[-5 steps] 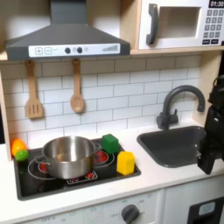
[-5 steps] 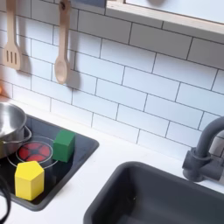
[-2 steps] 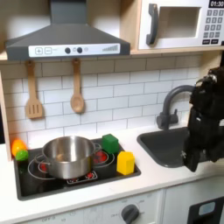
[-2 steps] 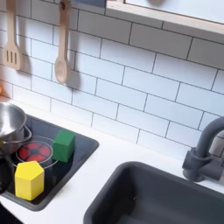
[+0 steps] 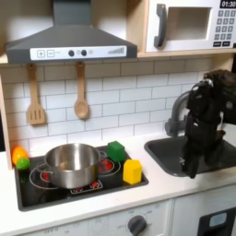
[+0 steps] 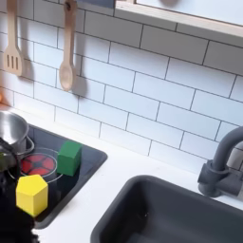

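In the first exterior view my black arm hangs over the dark sink [image 5: 175, 157], with the gripper [image 5: 192, 166] pointing down near the basin's middle. Its fingers blur into one dark mass, so their state is unclear, and nothing shows in them. To the first exterior view's left, a yellow block [image 5: 133, 171] stands on the stove's front right corner and a green block [image 5: 116, 150] behind it. A silver pot [image 5: 72, 164] sits on the stove top [image 5: 55, 192]. In the second exterior view the yellow block [image 6: 31, 194], green block [image 6: 68, 157] and pot [image 6: 9, 128] stand apart from the sink [image 6: 180, 214].
A grey faucet [image 5: 175, 112] curves up behind the sink, close to the arm. A wooden spatula [image 5: 35, 97] and spoon [image 5: 81, 92] hang on the tiled wall. Overhead are a range hood [image 5: 69, 41] and a microwave [image 5: 189, 26]. An orange and green toy [image 5: 18, 157] sits at the stove's left edge.
In the first exterior view the arm has swung from the right edge leftward, and now hangs over the sink. The blocks and pot have not moved.
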